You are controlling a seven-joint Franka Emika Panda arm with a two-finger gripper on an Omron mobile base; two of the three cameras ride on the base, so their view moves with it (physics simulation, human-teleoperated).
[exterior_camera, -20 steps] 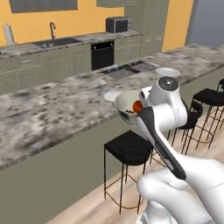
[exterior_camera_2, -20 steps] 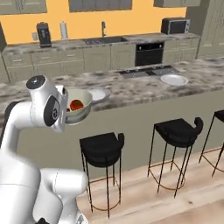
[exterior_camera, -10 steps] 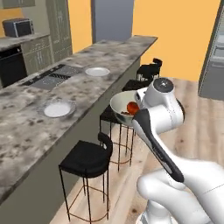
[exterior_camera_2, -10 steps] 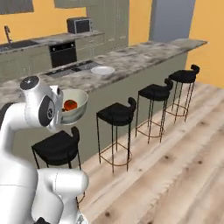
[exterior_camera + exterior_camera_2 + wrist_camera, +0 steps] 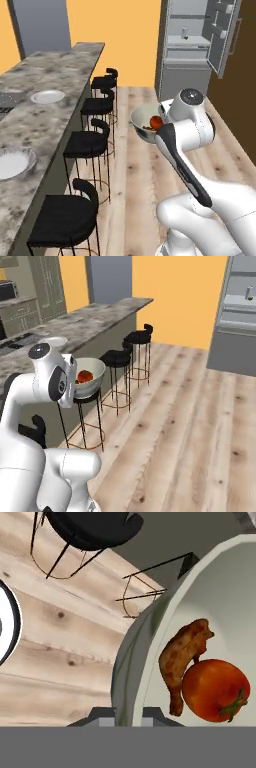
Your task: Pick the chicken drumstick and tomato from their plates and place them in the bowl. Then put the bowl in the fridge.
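Note:
The pale grey-green bowl (image 5: pixel 146 121) hangs in the air over the wooden floor, and my gripper (image 5: pixel 127 714) is shut on its rim. Inside it lie the brown chicken drumstick (image 5: pixel 181 657) and the red tomato (image 5: pixel 216 690), touching each other. The bowl (image 5: pixel 90 375) sits just in front of my hand in the right base view, with the tomato (image 5: pixel 84 376) showing inside. Two empty plates (image 5: pixel 47 96) (image 5: pixel 12 164) rest on the stone counter to my left. The grey fridge (image 5: pixel 187 50) stands ahead on the right with its door (image 5: pixel 223 35) swung open, showing pale shelves.
A long stone counter (image 5: pixel 45 85) runs along the left, with a row of black bar stools (image 5: pixel 97 106) beside it. Wooden floor (image 5: pixel 190 426) stretches between me and the fridge (image 5: pixel 241 316). An orange wall stands behind.
The whole picture has swung: the base has turned away from the counter, and the open fridge has come into view ahead. The bowl stays held in the gripper with both foods inside.

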